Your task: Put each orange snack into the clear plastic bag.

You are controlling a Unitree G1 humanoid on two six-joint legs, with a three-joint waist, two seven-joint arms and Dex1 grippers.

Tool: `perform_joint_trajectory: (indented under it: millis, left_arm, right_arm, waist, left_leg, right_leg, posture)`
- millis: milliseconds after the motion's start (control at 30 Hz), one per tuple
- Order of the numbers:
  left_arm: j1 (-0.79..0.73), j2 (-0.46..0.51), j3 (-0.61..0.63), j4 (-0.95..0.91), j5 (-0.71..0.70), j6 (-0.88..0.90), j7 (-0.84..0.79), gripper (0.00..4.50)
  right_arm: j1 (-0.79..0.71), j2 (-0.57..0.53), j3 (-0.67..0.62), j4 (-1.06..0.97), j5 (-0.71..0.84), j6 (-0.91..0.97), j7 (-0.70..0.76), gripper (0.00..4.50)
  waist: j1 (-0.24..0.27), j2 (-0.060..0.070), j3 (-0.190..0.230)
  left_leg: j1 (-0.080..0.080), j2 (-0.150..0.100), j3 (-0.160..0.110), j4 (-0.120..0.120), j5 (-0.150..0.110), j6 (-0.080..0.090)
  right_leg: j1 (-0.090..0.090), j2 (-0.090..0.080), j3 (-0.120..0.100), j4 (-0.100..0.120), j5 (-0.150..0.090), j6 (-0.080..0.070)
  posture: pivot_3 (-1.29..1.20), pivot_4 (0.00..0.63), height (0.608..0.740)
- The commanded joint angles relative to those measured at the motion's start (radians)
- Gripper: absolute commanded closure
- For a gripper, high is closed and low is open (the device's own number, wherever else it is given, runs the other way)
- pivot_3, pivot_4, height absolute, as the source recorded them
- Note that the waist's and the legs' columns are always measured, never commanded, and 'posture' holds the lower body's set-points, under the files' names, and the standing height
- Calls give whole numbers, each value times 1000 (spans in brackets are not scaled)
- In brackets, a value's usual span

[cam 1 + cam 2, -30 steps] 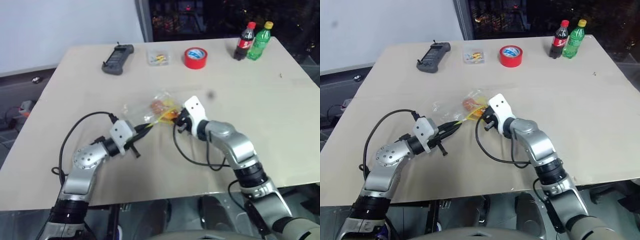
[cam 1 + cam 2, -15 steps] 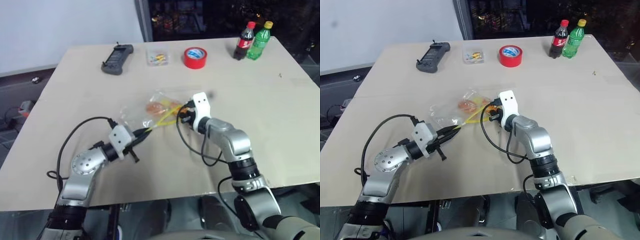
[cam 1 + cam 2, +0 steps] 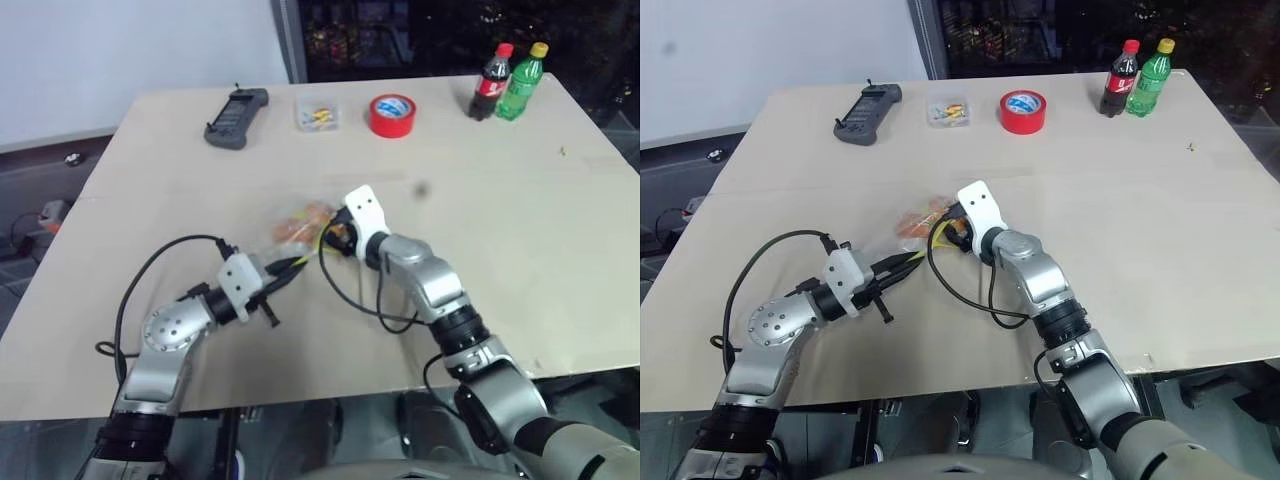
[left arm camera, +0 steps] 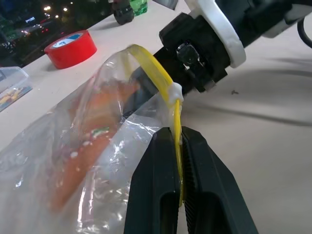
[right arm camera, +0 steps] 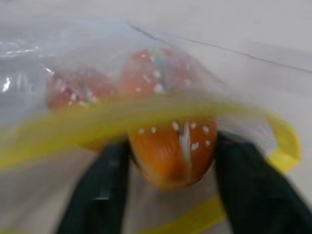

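From the head views, your left tool reaches level and clenches the clear bag on the tabletop. In the left wrist view, it pinches the yellow seal strip. In the right wrist view, your right tool, spread, straddles an orange snack at the mouth; it could roll out.

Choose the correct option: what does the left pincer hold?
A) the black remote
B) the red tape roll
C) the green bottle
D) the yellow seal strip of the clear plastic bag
D: in the left wrist view, the left pincer is closed on the yellow seal strip of the clear plastic bag.
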Motion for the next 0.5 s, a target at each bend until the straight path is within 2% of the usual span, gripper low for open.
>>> perform_joint_trajectory:
  millis: [33,167,267,367,500]
  left_arm:
    - [-17,-6,55,-8,-59,37,27,4500]
    - [-53,-3,81,-16,-106,95,32,4500]
    - [-67,-9,90,-17,-143,123,17,4500]
    - [-83,-13,109,-31,-211,162,-6,4500]
    - [-94,-10,139,-40,-284,196,-35,4500]
  right_arm:
    - [61,-106,38,-198,-15,-30,102,1252]
    - [142,-265,32,-401,5,-37,213,1252]
    - [161,-366,57,-434,-86,-149,218,1252]
    - [130,-429,119,-338,-244,-277,153,1252]
    - [67,-400,170,-179,-339,-394,110,1252]
  waist:
    - [2,0,0]
    - [3,0,0]
    - [-5,0,0]
    - [-3,0,0]
    - [-1,-1,0]
  left_leg:
    - [0,0,0,0,0,0]
    - [0,0,0,0,0,0]
    - [0,1,0,0,0,0]
    - [0,1,1,0,0,0]
    - [0,1,1,1,0,0]
  right_leg:
    - [0,0,0,0,0,0]
    - [1,0,-1,-1,0,0]
    - [1,0,0,0,0,0]
    - [1,1,0,0,0,0]
    - [2,1,0,-1,0,0]
  posture:
    - [0,150,740]
    - [0,150,740]
    - [0,150,740]
    - [0,150,740]
    - [0,150,740]
